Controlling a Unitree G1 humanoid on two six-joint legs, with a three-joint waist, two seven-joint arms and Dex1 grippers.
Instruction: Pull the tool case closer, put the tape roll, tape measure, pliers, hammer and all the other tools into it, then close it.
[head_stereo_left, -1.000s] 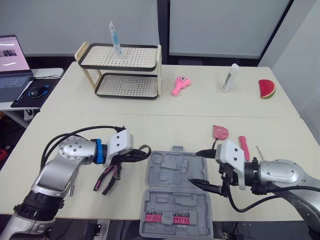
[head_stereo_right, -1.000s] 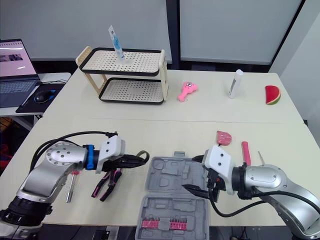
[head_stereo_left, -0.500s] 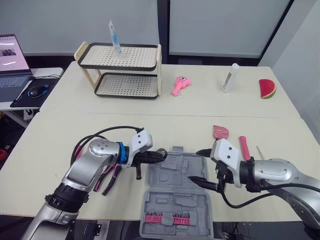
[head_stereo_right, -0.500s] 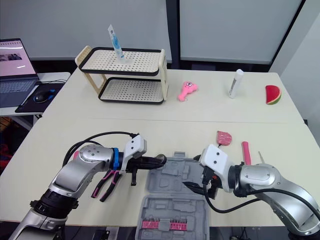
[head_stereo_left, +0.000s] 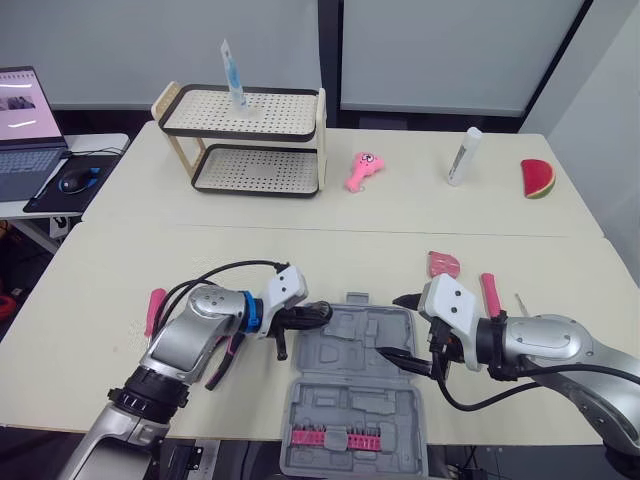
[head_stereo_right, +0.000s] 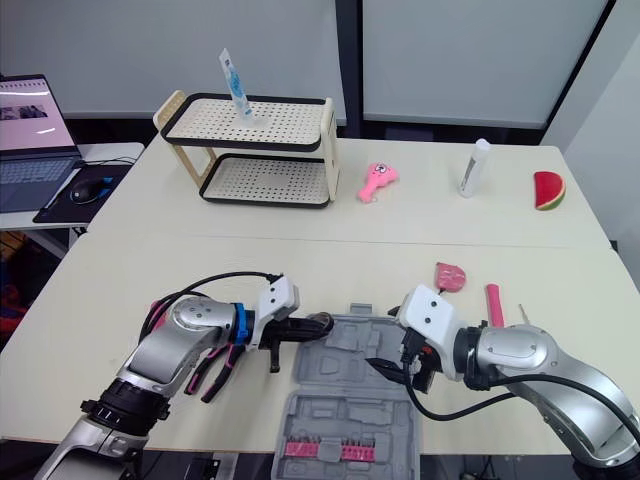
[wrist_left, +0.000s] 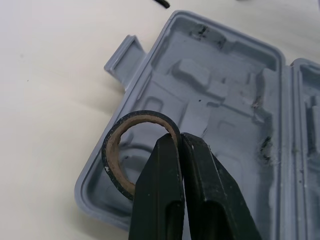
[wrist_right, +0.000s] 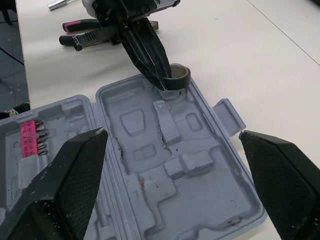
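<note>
Tape roll clamped in left end effector above tool case.

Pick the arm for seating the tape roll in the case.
Left. The left claw is shut on the tape roll above a corner of the open tool case. The right claw is open, holding nothing.

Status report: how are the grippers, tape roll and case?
Left gripper shut on tape roll, over left edge of open case. Right gripper open above its right side. Pliers outside.
</note>
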